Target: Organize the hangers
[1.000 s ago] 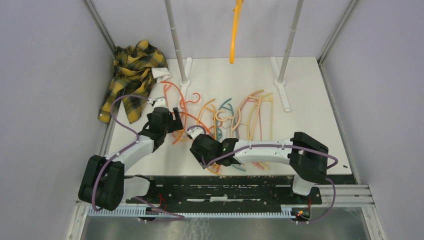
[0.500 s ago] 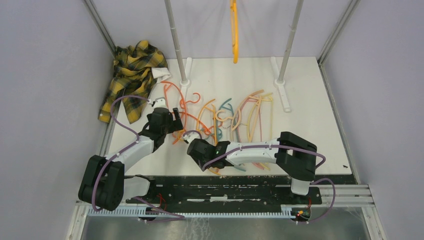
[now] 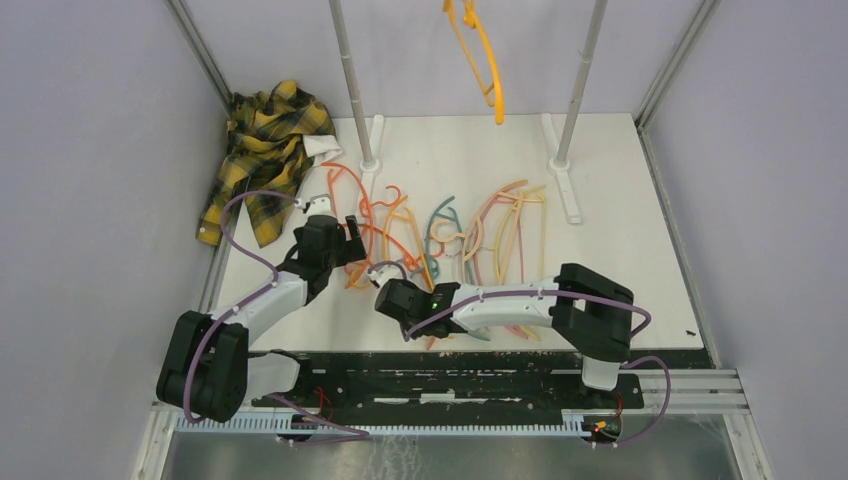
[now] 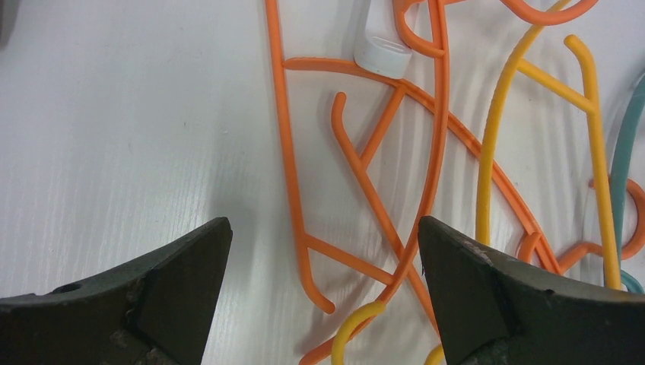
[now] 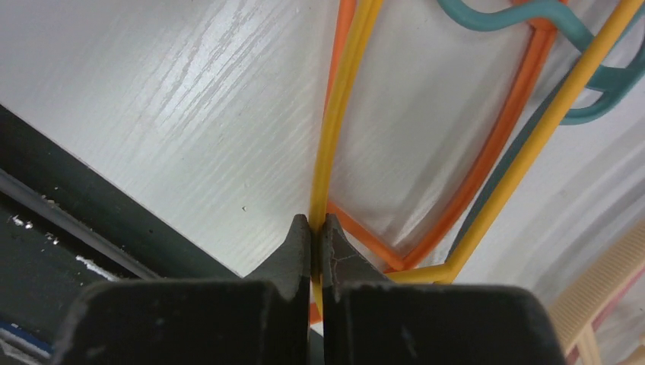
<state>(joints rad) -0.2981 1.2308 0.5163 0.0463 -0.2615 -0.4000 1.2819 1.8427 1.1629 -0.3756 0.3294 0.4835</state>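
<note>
Several thin hangers [image 3: 470, 235] in orange, yellow, teal and pale tones lie tangled on the white table [image 3: 640, 250]. One yellow-orange hanger [image 3: 482, 55] hangs at the back, between the poles. My right gripper [image 5: 316, 224] is low over the table's front edge [image 3: 408, 312], shut on a thin yellow hanger bar [image 5: 338, 114]. An orange hanger [image 5: 502, 129] and a teal one [image 5: 578, 46] lie beside that bar. My left gripper [image 4: 325, 226] stands wide open just above orange hangers [image 4: 285, 152] at the pile's left end [image 3: 352, 232], touching nothing.
A yellow-and-black plaid shirt [image 3: 262, 155] lies at the back left corner. Two grey upright poles [image 3: 352, 90] [image 3: 580, 90] stand on white feet behind the pile. A dark rail [image 3: 500, 362] runs along the front edge. Grey walls close in both sides.
My right gripper went down a little and closed on the yellow hanger bar. The hanger at the back has swung and turned. My left arm stayed still.
</note>
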